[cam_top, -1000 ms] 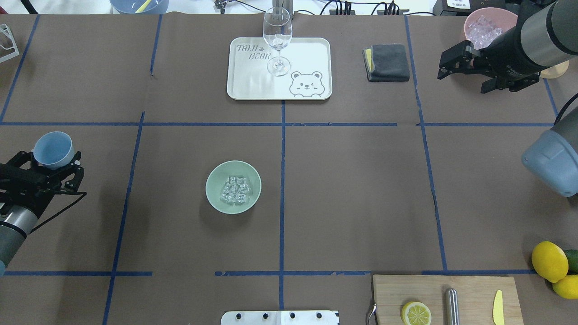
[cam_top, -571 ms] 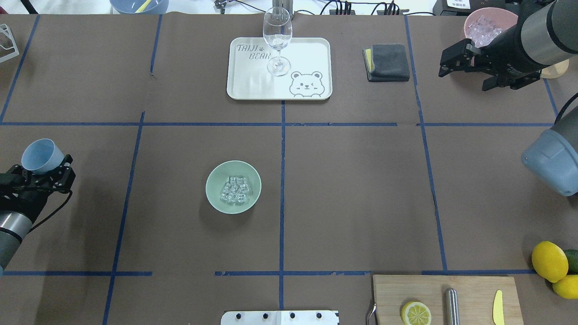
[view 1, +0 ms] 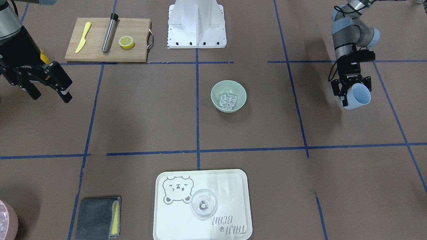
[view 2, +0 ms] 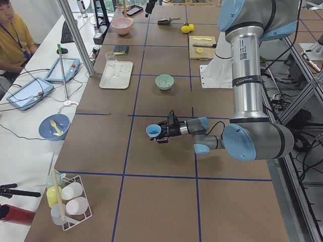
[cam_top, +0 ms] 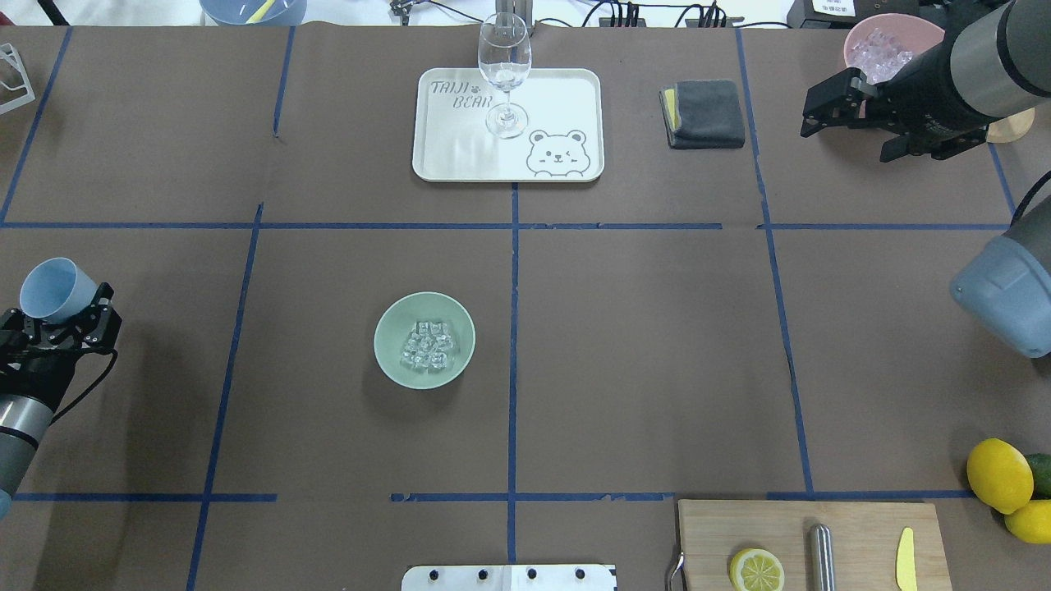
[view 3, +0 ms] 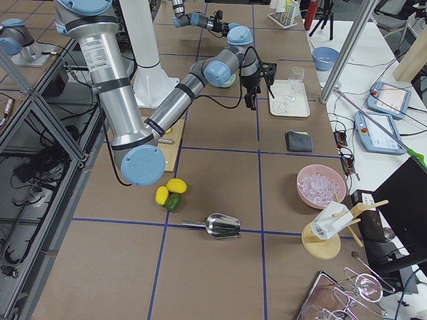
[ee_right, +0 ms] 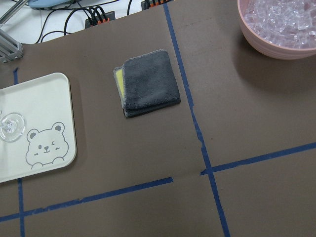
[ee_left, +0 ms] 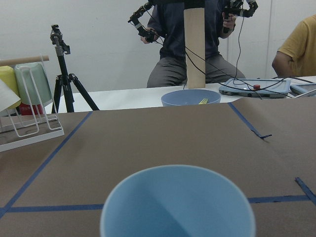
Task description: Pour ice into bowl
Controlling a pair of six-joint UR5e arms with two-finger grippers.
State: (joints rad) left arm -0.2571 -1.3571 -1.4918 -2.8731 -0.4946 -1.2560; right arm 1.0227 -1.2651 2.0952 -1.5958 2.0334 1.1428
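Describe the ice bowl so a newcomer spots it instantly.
On the brown table, follow the central blue tape line from the white bear tray toward the robot; the bowl sits just on the robot's left of it. It's the only mint-green dish, holding a few clear ice cubes, unlike the pink container.

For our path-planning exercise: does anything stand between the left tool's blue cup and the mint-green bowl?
Nothing visible does: only brown table paper and a blue tape line lie between the left tool, gripping the blue cup, and the bowl holding ice.
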